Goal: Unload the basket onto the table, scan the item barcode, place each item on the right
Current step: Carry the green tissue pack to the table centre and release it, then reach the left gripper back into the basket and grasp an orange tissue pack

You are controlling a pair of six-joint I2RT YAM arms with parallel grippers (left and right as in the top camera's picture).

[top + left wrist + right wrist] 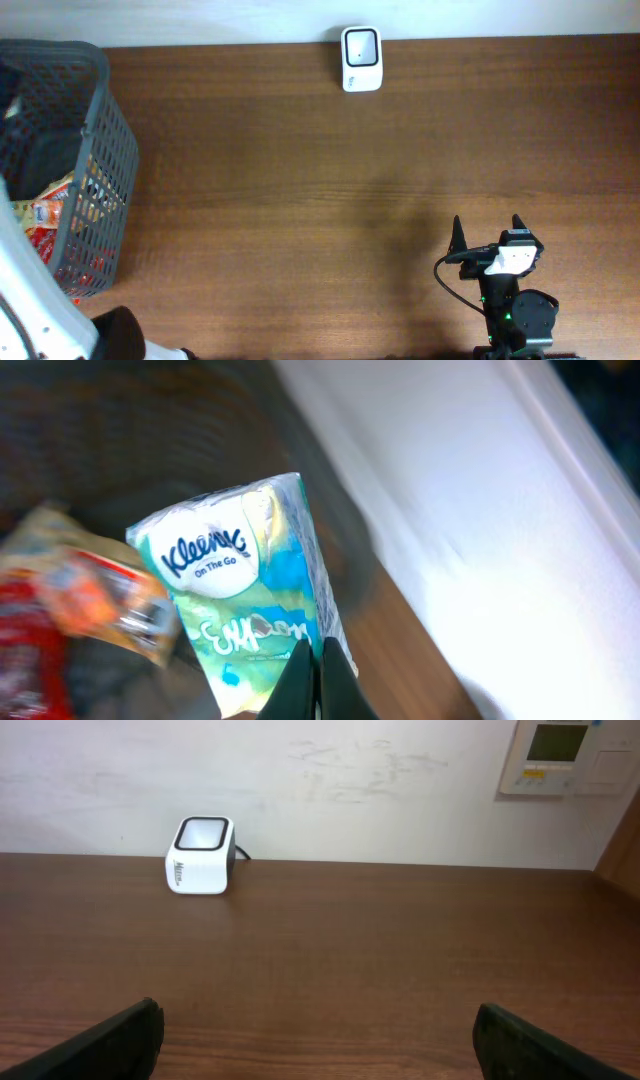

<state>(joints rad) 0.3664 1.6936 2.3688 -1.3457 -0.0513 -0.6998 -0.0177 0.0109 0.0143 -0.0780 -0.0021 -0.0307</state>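
**Tissue pack in left pincer; scanner at far edge**

Left pincer (pixel 316 660): fingers pressed together, no gap, closed on the lower edge of a Kleenex "On The Go" tissue pack (pixel 240 620). In the left wrist view the pack fills the centre of the frame, tilted, logo toward the upper left. Red and orange snack packets (pixel 90 600) lie blurred at lower left behind it. The pack does not show in the overhead view.

Grey mesh basket (pixel 110 170) stands at the left edge of the overhead frame and holds the snack packets.

White barcode scanner (pixel 360 58) sits at the top centre of the brown surface (pixel 300 200), against the wall, well apart from the basket.

Right pincer (pixel 490 238): jaws wide, holding nothing, lower right of the overhead frame. Its camera faces the scanner, which shows at upper left.
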